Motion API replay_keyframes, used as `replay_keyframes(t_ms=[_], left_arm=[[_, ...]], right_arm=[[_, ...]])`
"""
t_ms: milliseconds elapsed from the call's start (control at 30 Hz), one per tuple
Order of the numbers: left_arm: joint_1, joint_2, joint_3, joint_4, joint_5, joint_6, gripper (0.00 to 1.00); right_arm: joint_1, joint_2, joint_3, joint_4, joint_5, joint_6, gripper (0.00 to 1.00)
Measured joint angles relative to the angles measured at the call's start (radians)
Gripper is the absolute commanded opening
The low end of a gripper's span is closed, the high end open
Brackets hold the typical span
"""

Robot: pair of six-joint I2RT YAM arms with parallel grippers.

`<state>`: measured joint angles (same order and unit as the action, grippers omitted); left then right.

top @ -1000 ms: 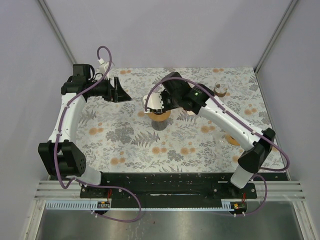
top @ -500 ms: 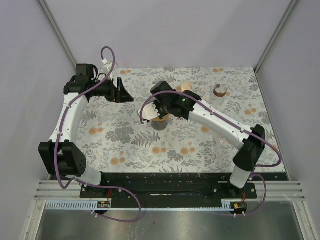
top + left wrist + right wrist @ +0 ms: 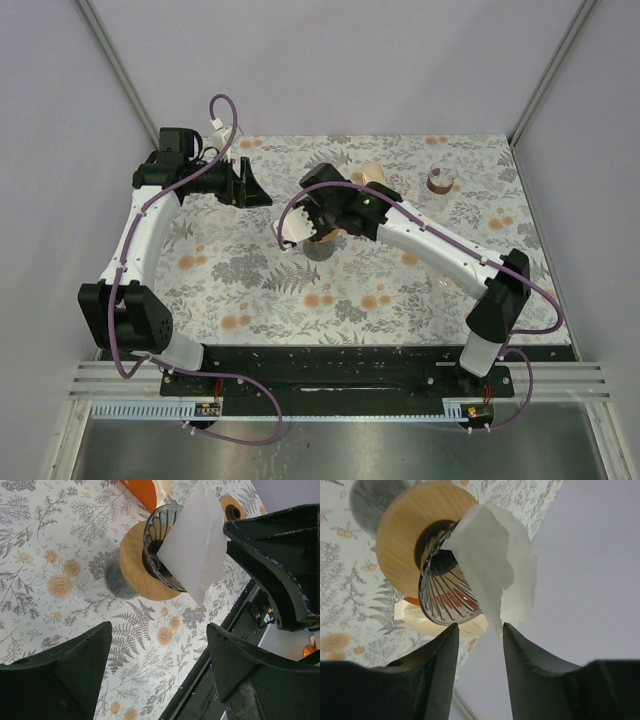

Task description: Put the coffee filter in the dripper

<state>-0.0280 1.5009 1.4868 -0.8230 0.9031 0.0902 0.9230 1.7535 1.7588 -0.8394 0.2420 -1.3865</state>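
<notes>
**Currently: coffee filter (image 3: 196, 547) propped at rim of dripper (image 3: 156, 566), only partway in**

Item 1: coffee filter. White paper, folded to a cone shape, lightly creased. Lodged partway into the dripper mouth and tilted, standing mostly clear of the rim rather than lying flat against the ribbed wall. Found at the 9 o'clock side of the dripper in the top view. Draped across the rim at about 2 o'clock in the right wrist view, with its lower corner pointing to 6 o'clock and ending just above the gap between the fingers.

Item 2: dripper. Dark ribbed cone on a round wooden collar (image 3: 131, 566), upright. Placed near the middle of the flower-print tabletop (image 3: 250, 295), slightly toward 9 o'clock.

Item 3: right pincer (image 3: 480, 626). Extended across to the dripper from roughly 4 o'clock. Fingers slightly parted and not closed on the paper. Contact between filter corner and finger: cannot tell.

Item 4: left pincer (image 3: 159, 629). Spread wide, carrying nothing. Hovering toward 10 o'clock from the dripper, apart from it and facing it.

Sundry: orange object (image 3: 145, 491) with a pale edge, just beyond the dripper at 12 o'clock in the left wrist view. Small round brown container (image 3: 438, 181), toward 2 o'clock from the dripper in the top view, well apart.
</notes>
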Motion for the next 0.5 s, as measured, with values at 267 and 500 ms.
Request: replay_keyframes(t_ms=[267,500], left_arm=[[-0.017,0.0,0.0,0.0,-0.012,0.001,0.8],[-0.049,0.005,0.027,-0.011,-0.038,0.003,0.79]], right_arm=[[-0.016,-0.07,0.0,-0.002,-0.3,0.173,0.64],[-0.168,-0.198,-0.007,0.105,-0.607,0.545,0.58]])
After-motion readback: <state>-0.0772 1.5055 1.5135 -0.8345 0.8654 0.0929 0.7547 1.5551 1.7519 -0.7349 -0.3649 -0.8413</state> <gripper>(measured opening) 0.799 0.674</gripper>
